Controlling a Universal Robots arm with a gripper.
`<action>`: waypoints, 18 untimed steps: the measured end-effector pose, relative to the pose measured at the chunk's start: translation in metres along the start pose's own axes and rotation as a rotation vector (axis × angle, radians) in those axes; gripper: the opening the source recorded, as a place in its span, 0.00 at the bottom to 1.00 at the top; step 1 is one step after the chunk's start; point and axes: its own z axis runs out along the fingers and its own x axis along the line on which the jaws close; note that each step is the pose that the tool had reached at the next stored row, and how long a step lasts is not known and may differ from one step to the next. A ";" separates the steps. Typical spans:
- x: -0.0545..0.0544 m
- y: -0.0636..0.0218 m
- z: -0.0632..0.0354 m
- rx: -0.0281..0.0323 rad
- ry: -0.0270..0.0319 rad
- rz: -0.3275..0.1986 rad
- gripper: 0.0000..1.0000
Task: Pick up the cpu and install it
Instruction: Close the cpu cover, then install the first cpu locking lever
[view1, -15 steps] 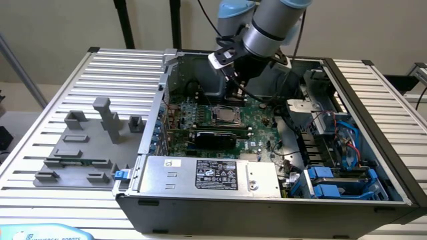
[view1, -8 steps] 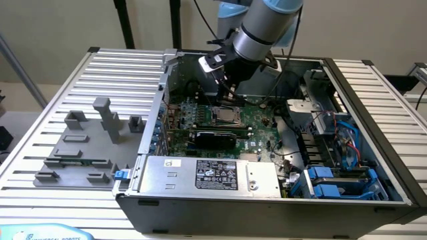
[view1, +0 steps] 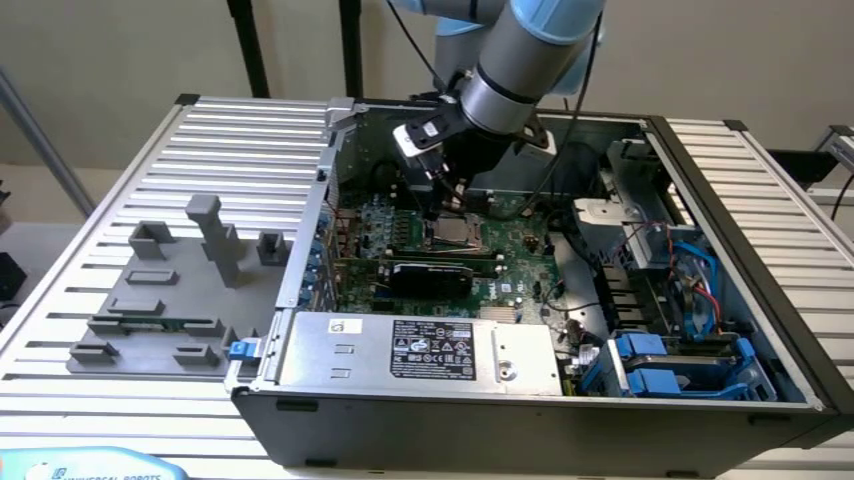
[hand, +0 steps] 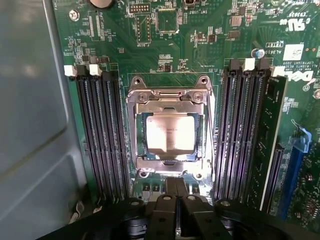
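Observation:
The cpu (hand: 170, 132), a pale silver square with a thin rim, lies flat inside the metal socket frame (hand: 170, 96) on the green motherboard (hand: 200, 40). My gripper (hand: 176, 192) hovers just above and to one side of the socket, its two black fingers pressed together with nothing between them. In the exterior view the gripper (view1: 445, 212) hangs inside the open computer case, at the left back edge of the socket, beside the cpu (view1: 454, 236).
Rows of black memory slots (hand: 100, 140) flank the socket, with one module (hand: 274, 135) seated on the near side. The grey case wall (hand: 30, 125) stands close by. A grey fixture plate (view1: 154, 300) lies on the slatted table, and a power supply (view1: 414, 350) fills the case front.

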 end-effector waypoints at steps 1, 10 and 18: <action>0.000 -0.0003 0.0020 0.0000 -0.0001 0.000 0.11; -0.001 0.0031 0.0180 -0.0001 -0.0019 0.001 0.11; -0.001 0.0033 0.0231 -0.0005 -0.0013 0.000 0.11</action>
